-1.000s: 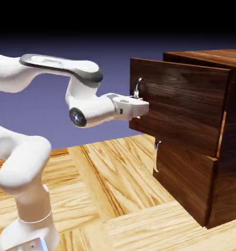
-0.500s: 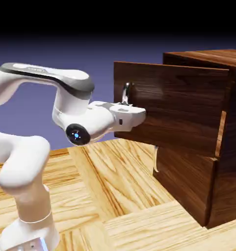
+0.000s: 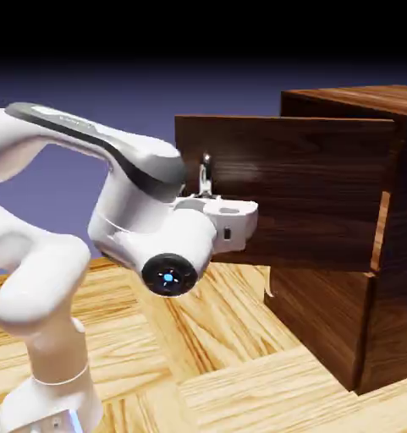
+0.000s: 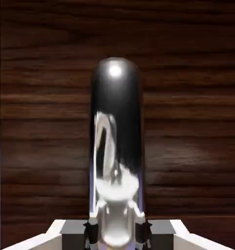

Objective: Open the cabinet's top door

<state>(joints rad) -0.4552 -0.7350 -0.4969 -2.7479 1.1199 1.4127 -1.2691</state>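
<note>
Dark-brown wood grain covers the cabinet [image 3: 329, 334] at the exterior view's right; its top door [image 3: 299, 190] stands swung out, partly hiding the lower door [image 3: 318, 309]. The white arm [image 3: 126, 207] blocks part of the top door.

In the hand view, the tool [image 4: 117, 234] grips the shiny handle [image 4: 117, 146]. I can't read any label.

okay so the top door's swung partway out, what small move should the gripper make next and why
Probably keep the gripper shut on the handle and ease the top door a little further around its hinge side: the fingertips sit on both sides of the handle, and the door already stands well out from the cabinet.
</note>
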